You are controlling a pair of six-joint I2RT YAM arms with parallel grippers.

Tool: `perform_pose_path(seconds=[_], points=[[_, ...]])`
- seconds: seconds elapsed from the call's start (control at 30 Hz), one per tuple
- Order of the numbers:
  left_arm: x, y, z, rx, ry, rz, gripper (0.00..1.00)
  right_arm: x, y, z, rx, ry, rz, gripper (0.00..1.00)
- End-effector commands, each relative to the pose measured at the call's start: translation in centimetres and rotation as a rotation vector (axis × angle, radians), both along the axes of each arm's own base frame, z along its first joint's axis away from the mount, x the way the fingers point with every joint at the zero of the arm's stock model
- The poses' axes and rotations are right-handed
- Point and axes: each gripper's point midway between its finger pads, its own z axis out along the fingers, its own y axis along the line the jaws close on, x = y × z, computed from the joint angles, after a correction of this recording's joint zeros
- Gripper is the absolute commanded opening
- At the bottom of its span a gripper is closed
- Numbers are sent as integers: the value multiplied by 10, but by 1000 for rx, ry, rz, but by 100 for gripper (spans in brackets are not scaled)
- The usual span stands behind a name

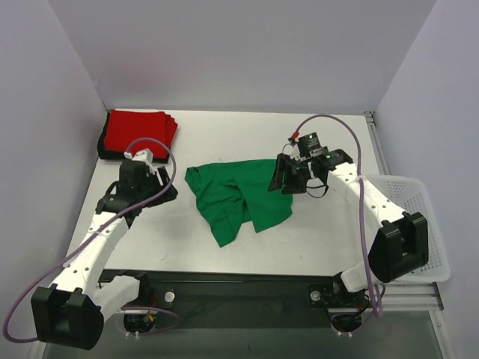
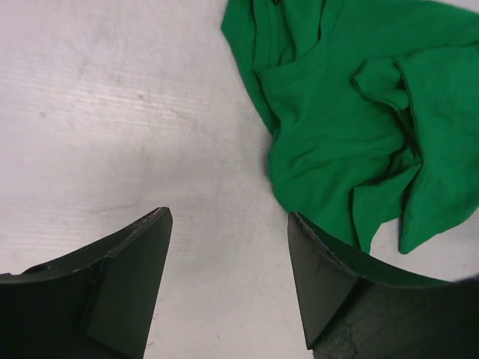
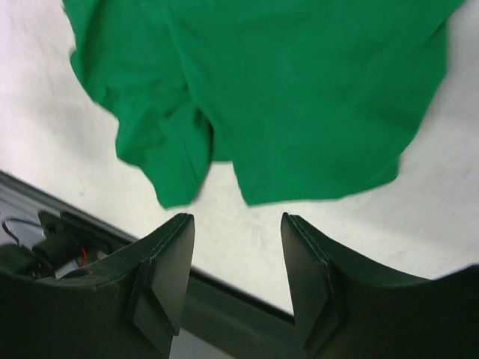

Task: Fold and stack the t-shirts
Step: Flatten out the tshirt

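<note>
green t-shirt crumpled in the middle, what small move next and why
Probably lower the right hand onto the nearest edge of the bright green fabric t-shirt and pinch it, to spread it flat: the shirt lies crumpled, and that open, empty hand hangs over its edge.

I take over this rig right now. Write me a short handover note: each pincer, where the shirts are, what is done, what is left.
The left pincer is open and empty, over bare table left of the green t-shirt.
The right pincer is open and empty, at that shirt's right edge.
The green t-shirt lies crumpled and unfolded mid-table.
The red t-shirt is folded and lies on a black t-shirt in the far left corner.
Done: that stack.
Left: fold the green t-shirt and add it on top.
</note>
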Motion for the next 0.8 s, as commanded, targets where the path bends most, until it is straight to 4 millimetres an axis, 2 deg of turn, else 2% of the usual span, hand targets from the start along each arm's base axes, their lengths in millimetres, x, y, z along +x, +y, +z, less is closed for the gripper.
perform_pose_path(seconds=[0.0,0.03,0.07,0.13,0.17,0.4,0.53,0.67,0.77], points=[[-14,-27,-17,-130,19,-36,73,-23,10,-16,29,30,-18,49],[-18,-32,-21,-139,25,-41,73,-36,10,-32,26,77,-32,48],[-26,-41,-30,-137,42,-68,72,-42,13,-35,33,83,-25,47],[-31,-50,-34,-146,40,-76,72,-48,17,-42,57,96,-34,47],[-38,-62,-37,-143,49,-115,72,-54,18,-49,56,113,-32,46],[-72,-91,-80,-161,154,-199,70,-63,27,-61,31,137,-3,44],[-84,-95,-89,-135,175,-224,68,-70,33,-73,11,168,-1,44],[-88,-97,-88,-74,168,-230,67,-77,36,-83,6,201,8,43],[-96,-107,-92,-71,189,-245,66,-80,36,-86,1,211,7,43]])
